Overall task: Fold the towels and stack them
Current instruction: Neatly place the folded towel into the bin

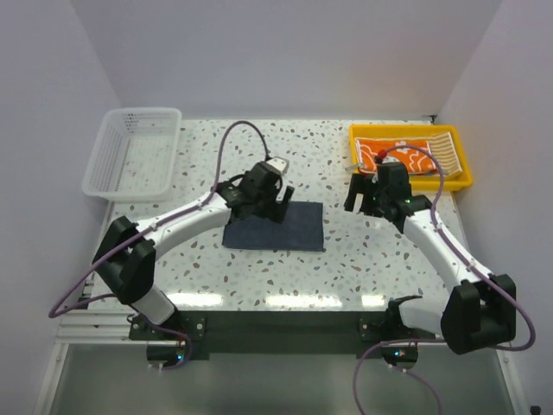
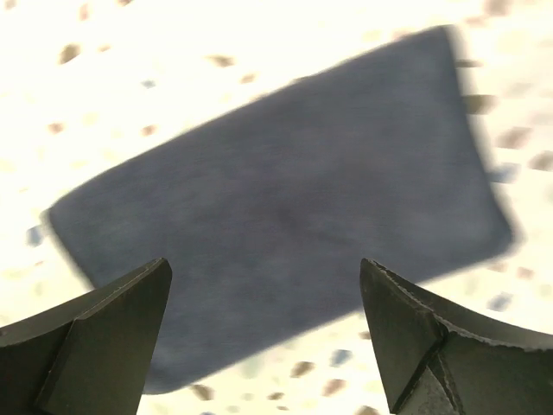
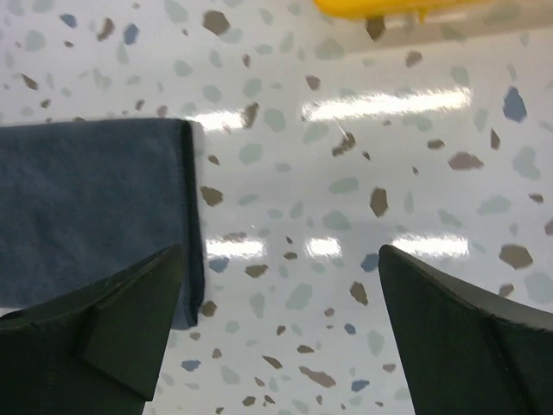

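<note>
Dark blue-grey towel (image 1: 289,229) lies flat near the ctr of the speckled table (image 1: 346,264), folded into a neat rectangle w/ its long side running left-right. In the right wrist view its edge shows stacked layers, one on another.

Left gripper (image 2: 263,268) hangs over the middle of that towel, fingers spread wide w/ nothing btwn them, only cloth below. Its wrist view is blurred, but the tips don't touch the cloth.

Right gripper (image 3: 281,251) is over bare table just right of the towel, fingers likewise wide apart and empty. The towel's right edge shows beside the finger (image 3: 130,320) at the left of that view. The top view puts this gripper btwn the towel and the yellow tray (image 1: 462,179), apart from both.

The tray sits at the far right corner of the table. In it lies an orange towel (image 1: 410,162) w/ white prints, rumpled, and a tan-and-white striped towel (image 1: 442,143) toward the tray's right end. Which of the two is on top I can't tell.

A white mesh basket (image 1: 130,156) stands at the far left corner, well apart from both arms and from the folded towel
</note>
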`<state>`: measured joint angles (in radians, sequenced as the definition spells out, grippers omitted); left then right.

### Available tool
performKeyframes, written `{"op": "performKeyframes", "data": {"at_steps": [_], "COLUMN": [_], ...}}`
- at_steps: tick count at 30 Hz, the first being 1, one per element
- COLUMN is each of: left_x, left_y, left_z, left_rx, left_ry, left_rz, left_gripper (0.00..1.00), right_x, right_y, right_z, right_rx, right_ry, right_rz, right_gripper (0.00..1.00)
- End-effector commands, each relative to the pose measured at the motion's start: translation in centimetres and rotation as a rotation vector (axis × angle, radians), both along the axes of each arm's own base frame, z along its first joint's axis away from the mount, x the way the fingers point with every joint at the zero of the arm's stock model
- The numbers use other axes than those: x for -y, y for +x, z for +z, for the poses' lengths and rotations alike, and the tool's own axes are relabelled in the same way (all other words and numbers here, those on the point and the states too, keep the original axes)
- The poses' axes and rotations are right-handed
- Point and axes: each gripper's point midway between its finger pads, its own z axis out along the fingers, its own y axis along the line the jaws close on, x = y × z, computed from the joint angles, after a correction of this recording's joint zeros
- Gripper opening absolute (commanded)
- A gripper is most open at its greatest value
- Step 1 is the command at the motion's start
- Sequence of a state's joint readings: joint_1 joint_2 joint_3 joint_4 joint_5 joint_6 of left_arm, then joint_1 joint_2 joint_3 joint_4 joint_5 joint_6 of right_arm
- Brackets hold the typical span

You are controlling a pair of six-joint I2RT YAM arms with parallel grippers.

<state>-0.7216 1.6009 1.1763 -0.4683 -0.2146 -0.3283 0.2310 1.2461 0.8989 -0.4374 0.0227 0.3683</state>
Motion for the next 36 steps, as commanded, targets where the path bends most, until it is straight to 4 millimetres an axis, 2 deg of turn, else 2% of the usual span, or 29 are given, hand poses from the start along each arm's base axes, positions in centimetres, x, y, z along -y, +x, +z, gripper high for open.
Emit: {"op": "performKeyframes", "data": {"at_steps": [1, 2, 3, 4, 5, 6, 7, 8, 12, 13, 14, 18, 21, 26, 31, 32, 33, 35, 36], "left_x": [6.4, 7.5, 9.0, 10.6, 11.6, 12.8, 13.9, 15.0, 16.7, 17.1, 17.7, 18.2, 18.2, 17.7, 16.1, 15.7, 15.5, 15.1, 15.1], "left_y": [-2.2, -2.6, -2.5, -3.4, -3.6, -3.6, -4.3, -4.1, -4.7, -5.2, -5.2, -5.8, -6.0, -6.3, -6.5, -6.7, -6.8, -7.0, -7.0], "left_z": [3.0, 2.0, 2.8, 2.8, 1.3, 1.8, 0.2, 0.6, -2.0, -3.2, -3.1, -4.7, -6.1, -8.7, -11.1, -11.5, -11.8, -12.2, -12.2], "left_rx": [0.045, 0.03, 0.045, 0.053, 0.039, 0.043, 0.023, 0.035, 0.016, -0.006, -0.003, -0.012, -0.019, -0.048, -0.065, -0.072, -0.076, -0.084, -0.083], "left_ry": [-0.093, -0.076, -0.095, -0.09, -0.062, -0.065, -0.033, -0.035, 0.031, 0.048, 0.045, 0.075, 0.106, 0.155, 0.232, 0.245, 0.247, 0.25, 0.244], "left_rz": [-0.085, -0.098, -0.108, -0.129, -0.139, -0.148, -0.162, -0.163, -0.18, -0.19, -0.191, -0.199, -0.205, -0.2, -0.17, -0.167, -0.162, -0.154, -0.151], "left_gripper": [0.96, 0.96, 0.96, 0.94, 0.93, 0.91, 0.91, 0.89, 0.8, 0.78, 0.75, 0.68, 0.67, 0.66, 0.64, 0.62, 0.55, 0.48, 0.39], "right_x": [2.7, 3.4, 3.9, 4.4, 4.9, 5.5, 5.7, 5.9, 5.8, 5.7, 5.7, 5.3, 5.1, 4.2, 3.4, 3.2, 2.6, 2.1, 1.8], "right_y": [-3.8, -4.1, -4.4, -4.7, -4.8, -5.1, -5.1, -5.1, -5.3, -5.3, -5.4, -5.4, -5.7, -6.1, -6.1, -6.1, -6.0, -6.0, -5.8], "right_z": [-2.4, -2.6, -2.6, -2.7, -2.7, -2.9, -2.8, -2.8, -3.2, -3.2, -3.2, -3.3, -3.7, -4.4, -4.9, -4.9, -4.8, -4.7, -4.7], "right_rx": [-0.114, -0.119, -0.121, -0.122, -0.121, -0.13, -0.13, -0.13, -0.137, -0.135, -0.137, -0.134, -0.143, -0.161, -0.171, -0.172, -0.17, -0.173, -0.171], "right_ry": [-0.032, -0.038, -0.04, -0.048, -0.058, -0.076, -0.077, -0.078, -0.06, -0.056, -0.054, -0.031, -0.019, 0.025, 0.064, 0.075, 0.108, 0.133, 0.151], "right_rz": [-0.102, -0.129, -0.15, -0.169, -0.192, -0.214, -0.224, -0.231, -0.24, -0.239, -0.237, -0.233, -0.227, -0.203, -0.187, -0.183, -0.165, -0.156, -0.157], "right_gripper": [0.99, 0.99, 0.99, 0.99, 0.99, 0.99, 0.99, 0.99, 0.99, 0.99, 0.99, 0.99, 0.99, 0.99, 0.99, 0.99, 0.99, 0.99, 0.99]}}
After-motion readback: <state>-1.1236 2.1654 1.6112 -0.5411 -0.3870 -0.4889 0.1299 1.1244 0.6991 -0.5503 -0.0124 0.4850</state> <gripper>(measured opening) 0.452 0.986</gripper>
